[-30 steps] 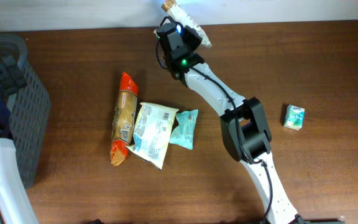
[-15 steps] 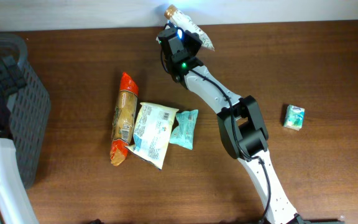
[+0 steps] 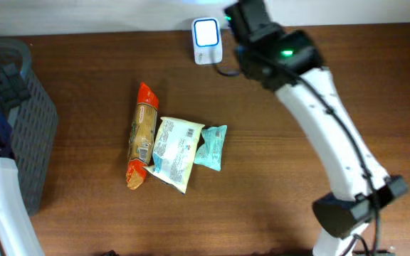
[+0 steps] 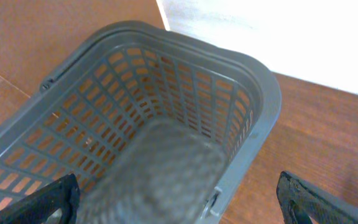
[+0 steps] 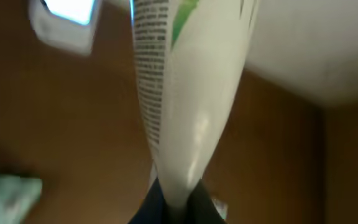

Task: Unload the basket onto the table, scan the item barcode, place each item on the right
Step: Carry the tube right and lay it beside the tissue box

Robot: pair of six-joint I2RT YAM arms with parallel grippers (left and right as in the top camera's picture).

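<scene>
a: nearest to you, your right gripper [image 5: 169, 202] is pinched shut on the bottom edge of the white packet [image 5: 185, 93], which stands up out of the jaws with a column of small print down its left side

b: agreed. you have it by a thin edge only, so i'd judge it can swing or slip. turn your wrist slowly, no jerks

a: your left gripper [image 4: 182, 196] is spread wide with nothing in it, hovering over the grey basket [image 4: 253, 106]. it is well apart from the work, so let it be

b: out on the middle of the worktop [image 3: 84, 213] the orange packet [image 3: 142, 135], the white-and-yellow packet [image 3: 173, 153] and the teal packet [image 3: 211, 147] lie bunched together. none of them is near your wrist

a: farther out, the scanner [image 3: 207, 40] sits lit at the far edge of the worktop, just left of your right wrist. from the wrist camera it is only a blur at upper left

b: i can't make out a barcode in these views, but the packet has already been held over that lit window, so carry it away to the right and set it down by the small packet there
</scene>
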